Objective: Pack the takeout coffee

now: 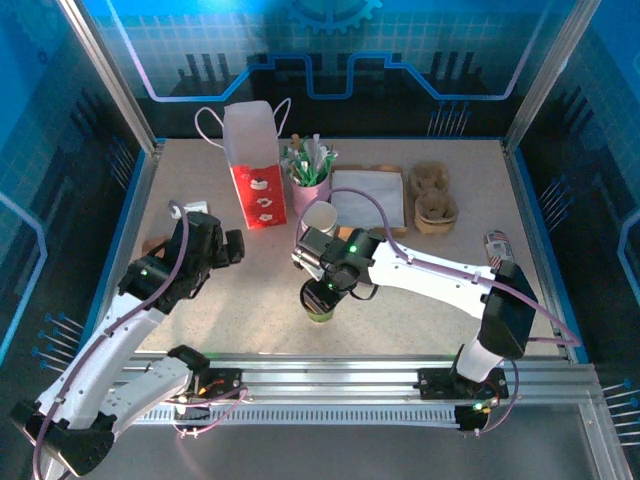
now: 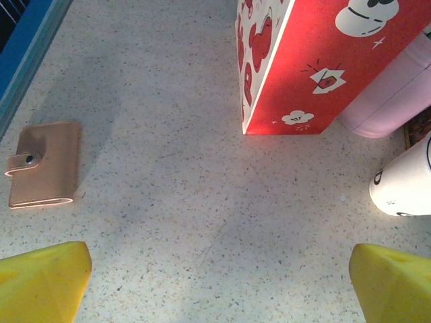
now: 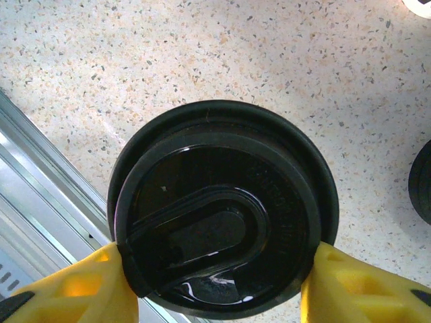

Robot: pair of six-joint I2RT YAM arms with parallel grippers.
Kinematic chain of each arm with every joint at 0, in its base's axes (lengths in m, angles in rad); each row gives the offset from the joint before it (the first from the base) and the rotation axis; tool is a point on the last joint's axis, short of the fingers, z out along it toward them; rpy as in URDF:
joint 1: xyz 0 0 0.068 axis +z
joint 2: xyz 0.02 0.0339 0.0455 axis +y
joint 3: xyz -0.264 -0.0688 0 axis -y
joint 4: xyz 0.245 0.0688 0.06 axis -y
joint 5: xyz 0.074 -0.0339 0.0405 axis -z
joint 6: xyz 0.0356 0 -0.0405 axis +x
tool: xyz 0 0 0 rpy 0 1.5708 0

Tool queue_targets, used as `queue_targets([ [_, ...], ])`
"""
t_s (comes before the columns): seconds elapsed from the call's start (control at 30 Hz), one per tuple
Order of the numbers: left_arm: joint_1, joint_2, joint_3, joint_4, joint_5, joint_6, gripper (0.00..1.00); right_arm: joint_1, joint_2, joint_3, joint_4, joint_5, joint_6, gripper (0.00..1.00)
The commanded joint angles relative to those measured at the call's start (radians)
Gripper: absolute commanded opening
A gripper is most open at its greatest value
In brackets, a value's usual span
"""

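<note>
A white paper cup (image 1: 320, 218) with black print stands mid-table in front of the pink cup (image 1: 310, 190); its side also shows at the right edge of the left wrist view (image 2: 404, 182). My right gripper (image 1: 318, 290) hovers near the front of the table, its yellow fingers (image 3: 81, 289) shut on the takeout coffee's round black lid (image 3: 215, 215). The lid sits tilted over a wider dark round rim (image 3: 316, 175) just below it. My left gripper (image 1: 232, 248) is open and holds nothing, its fingertips (image 2: 40, 279) above bare tabletop left of the white cup.
A red-and-white paper bag (image 1: 255, 170) stands at the back, also close ahead in the left wrist view (image 2: 303, 60). A tan wallet (image 2: 40, 165) lies at the left. A white tray (image 1: 368, 195), brown cup carriers (image 1: 435, 195) and a can (image 1: 497, 245) sit to the right.
</note>
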Motion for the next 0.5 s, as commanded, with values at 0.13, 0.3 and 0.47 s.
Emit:
queue_targets([
  [0.13, 0.008, 0.059, -0.002, -0.010, 0.128, 0.014, 0.99, 0.014, 0.049, 0.016, -0.065, 0.047, 0.011, 0.39],
  [0.3, 0.009, 0.118, 0.029, -0.042, 0.277, -0.016, 0.98, 0.013, 0.068, 0.001, -0.061, 0.036, 0.006, 0.39],
  [0.47, 0.006, 0.189, 0.057, -0.088, 0.445, -0.054, 0.96, 0.014, 0.074, -0.019, -0.050, 0.023, -0.005, 0.40],
])
